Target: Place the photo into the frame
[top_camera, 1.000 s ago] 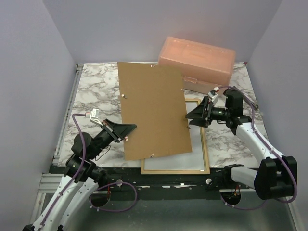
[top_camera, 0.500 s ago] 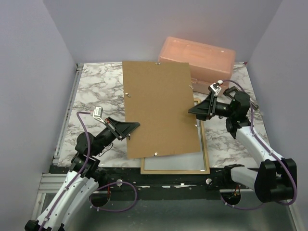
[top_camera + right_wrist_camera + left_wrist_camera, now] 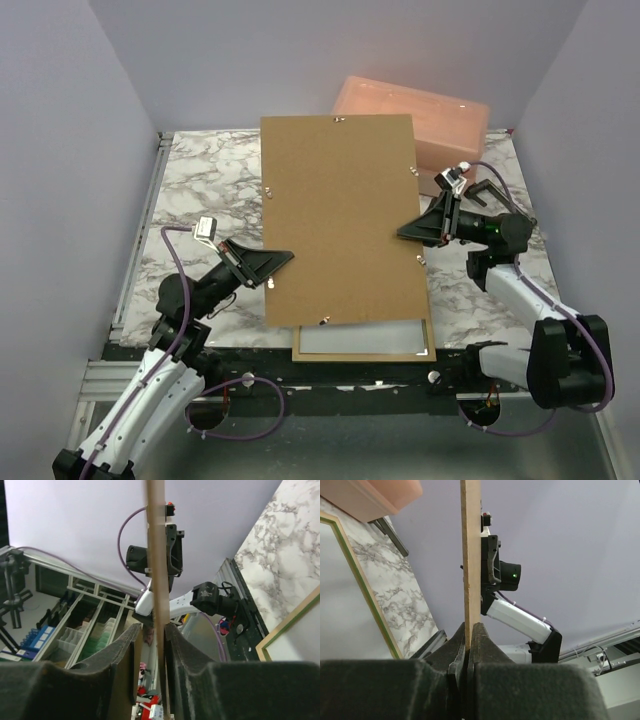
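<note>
A brown hardboard backing panel [image 3: 340,220] is lifted off the table, covering most of the frame [image 3: 360,356], which lies pale-wood side up near the front edge. A white sheet [image 3: 365,338] fills the frame; I cannot tell whether it is the photo. My left gripper [image 3: 285,258] is shut on the panel's left edge [image 3: 471,555]. My right gripper [image 3: 403,233] straddles the panel's right edge [image 3: 157,555]: one finger touches it and a gap shows on the other side. The frame's green rim [image 3: 362,582] shows in the left wrist view, and its corner [image 3: 290,622] in the right wrist view.
A peach plastic box [image 3: 440,115] stands at the back right, partly behind the panel's top corner. Marble tabletop [image 3: 200,190] shows to the left of the panel. Purple walls enclose the table on three sides.
The panel has risen and turned more level, its top now over the peach box. My right gripper followed its right edge up and its jaws narrowed around it.
</note>
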Motion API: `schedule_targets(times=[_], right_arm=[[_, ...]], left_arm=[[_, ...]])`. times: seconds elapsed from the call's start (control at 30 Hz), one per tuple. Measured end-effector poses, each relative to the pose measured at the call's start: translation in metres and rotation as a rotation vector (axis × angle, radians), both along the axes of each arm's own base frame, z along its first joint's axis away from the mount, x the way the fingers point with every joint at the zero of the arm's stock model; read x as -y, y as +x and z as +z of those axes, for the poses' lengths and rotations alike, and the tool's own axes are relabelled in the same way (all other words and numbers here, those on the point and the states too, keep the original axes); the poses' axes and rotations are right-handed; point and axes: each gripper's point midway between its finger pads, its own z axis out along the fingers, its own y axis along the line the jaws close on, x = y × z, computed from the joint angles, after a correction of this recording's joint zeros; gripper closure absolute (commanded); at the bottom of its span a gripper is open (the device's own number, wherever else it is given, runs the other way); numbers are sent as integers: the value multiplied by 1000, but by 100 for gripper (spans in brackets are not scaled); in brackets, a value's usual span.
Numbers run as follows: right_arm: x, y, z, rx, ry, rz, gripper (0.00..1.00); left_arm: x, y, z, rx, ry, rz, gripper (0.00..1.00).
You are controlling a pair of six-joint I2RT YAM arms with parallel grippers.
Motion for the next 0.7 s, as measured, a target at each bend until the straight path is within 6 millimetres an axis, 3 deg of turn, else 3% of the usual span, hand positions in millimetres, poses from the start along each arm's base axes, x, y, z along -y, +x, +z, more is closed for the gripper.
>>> schedule_targets(times=[0.17, 0.27, 0.33, 0.53, 0.6, 0.7], right_arm=[[2, -2, 0, -40, 40, 32, 99], [2, 1, -6, -91, 50, 44, 99], [2, 3, -10, -122, 51, 51, 100], [2, -2, -17, -208, 44, 80, 99], [2, -4, -19, -206, 37, 88, 99], [2, -8, -19, -158, 19, 93, 99]], left_arm=[[3, 0, 3, 8, -12, -22, 100], [4, 0, 4, 0, -21, -31, 95], [4, 1, 2, -14, -18, -31, 82], [4, 2, -9, -19, 29, -25, 21], [4, 3, -13, -24, 42, -22, 6], [3, 4, -21, -43, 67, -13, 2]])
